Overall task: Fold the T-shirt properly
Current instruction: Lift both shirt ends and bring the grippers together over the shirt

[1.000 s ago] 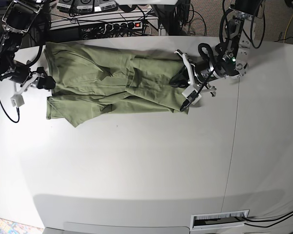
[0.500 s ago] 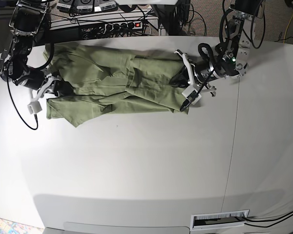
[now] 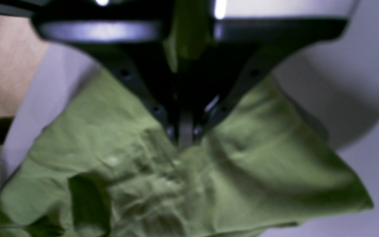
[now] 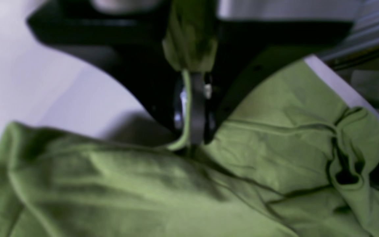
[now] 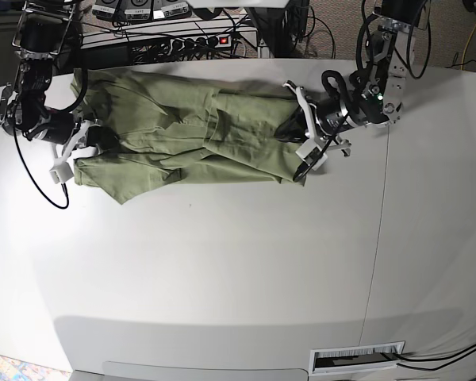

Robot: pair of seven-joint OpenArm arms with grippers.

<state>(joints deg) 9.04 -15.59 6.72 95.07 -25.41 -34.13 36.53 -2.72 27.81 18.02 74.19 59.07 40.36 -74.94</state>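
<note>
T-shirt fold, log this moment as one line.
T-shirt rumpled on table | left gripper shut on hem | right gripper shut on edge

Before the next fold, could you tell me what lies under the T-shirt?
Under the T-shirt only the white table shows around its edges; whatever the cloth covers cannot be seen.

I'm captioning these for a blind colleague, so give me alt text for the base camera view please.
Overhead view of an olive-green T-shirt spread crumpled along the far side of a white table, each end held in a robot gripper. The right gripper is closed on the shirt's left end in this view and the left gripper on its right end. Cables and a power strip sit beyond the table.
</note>
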